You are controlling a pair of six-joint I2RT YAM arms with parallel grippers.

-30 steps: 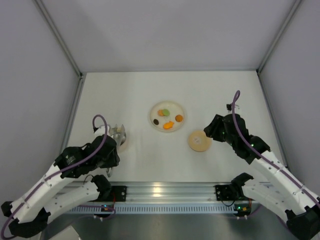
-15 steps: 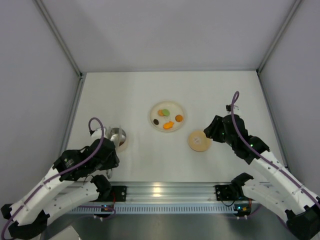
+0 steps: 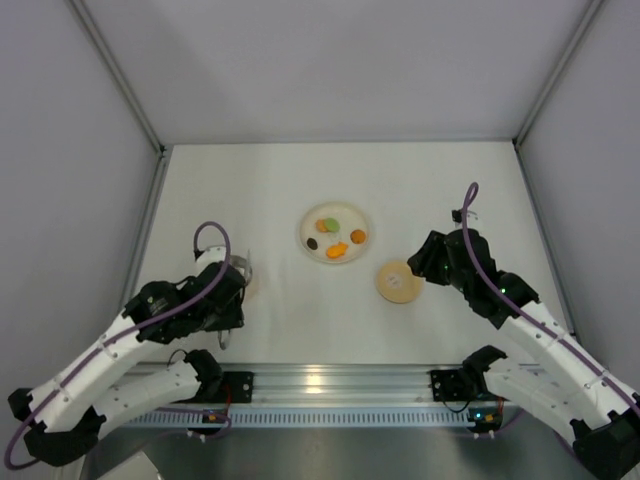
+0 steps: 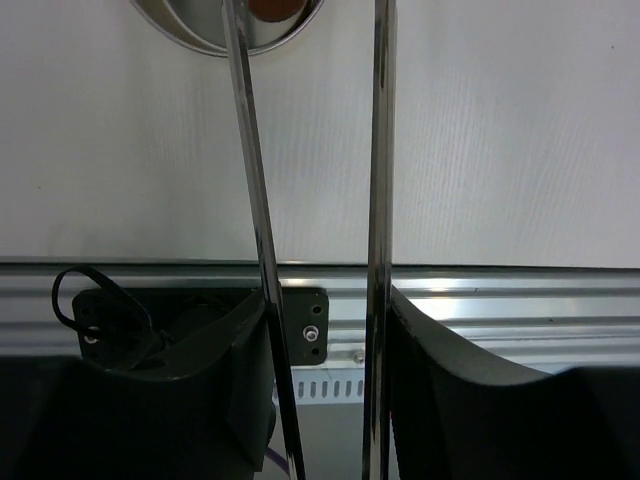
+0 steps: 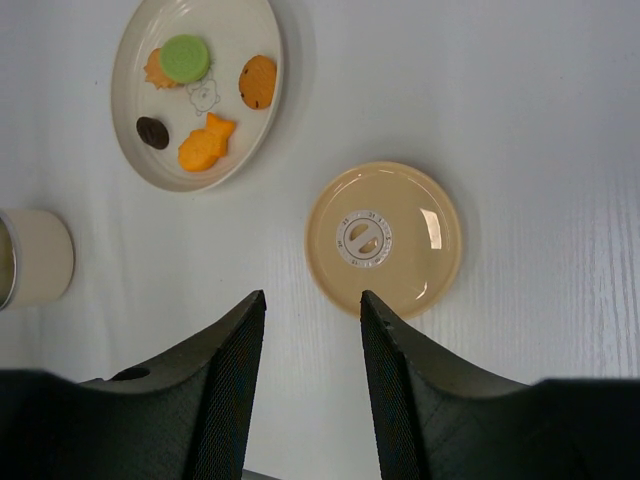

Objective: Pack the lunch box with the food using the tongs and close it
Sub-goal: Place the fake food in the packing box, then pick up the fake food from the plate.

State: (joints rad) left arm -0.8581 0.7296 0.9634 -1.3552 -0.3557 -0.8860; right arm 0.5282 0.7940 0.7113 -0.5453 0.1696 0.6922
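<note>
Tongs point(image 4: 380, 200): thin steel, likely light, springy and slick; best squeezed mid-arm. Gripped by left tool point(image 4: 326, 330), tips near lunch box point(image 4: 215, 30) on bench point(image 4: 500, 150). Right tool point(image 5: 312, 320) half-wide, empty, above lid point(image 5: 383, 238).

Feed's bright and even for me, with light coming from overhead and only soft, faint shadows. The white desk point(image 3: 250, 180) looks almost washed out. There are small glare spots on the tan lid point(image 5: 383, 238) and streaks along the tongs point(image 4: 378, 150). The left wrist foreground is dark and soft.
</note>
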